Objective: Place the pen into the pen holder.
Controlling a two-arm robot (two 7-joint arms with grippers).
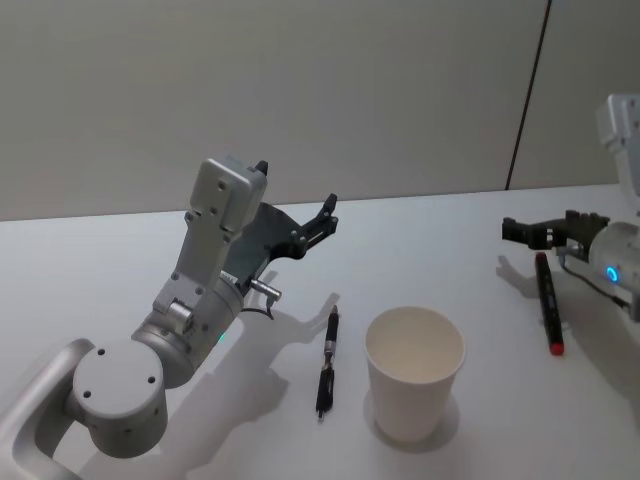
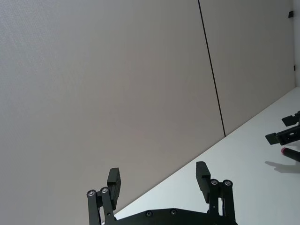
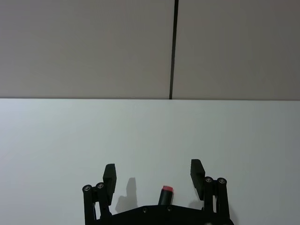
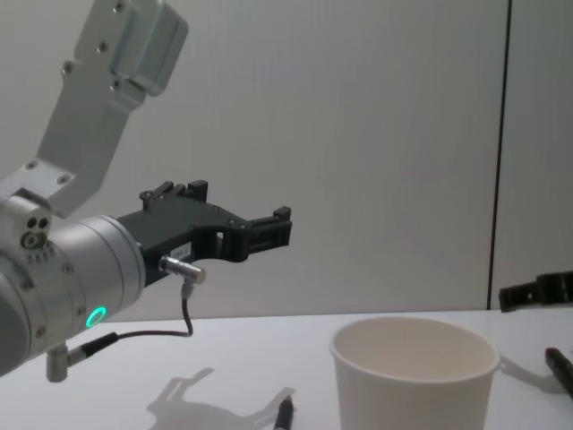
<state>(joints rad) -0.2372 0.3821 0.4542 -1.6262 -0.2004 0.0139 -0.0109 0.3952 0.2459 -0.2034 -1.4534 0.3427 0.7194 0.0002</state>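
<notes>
The cup (image 1: 414,385) stands upright on the table (image 1: 430,225), near the front. A black pen (image 1: 327,361) lies flat just to its left, apart from it. A red-tipped pen (image 1: 547,302) lies well to its right, far end under the right gripper (image 1: 512,231), which hovers above the table with fingers (image 3: 197,171) wide apart and empty; a red end (image 3: 167,190) shows between them. The left gripper (image 1: 297,190) hangs raised behind the black pen, also spread wide, holding nothing.
</notes>
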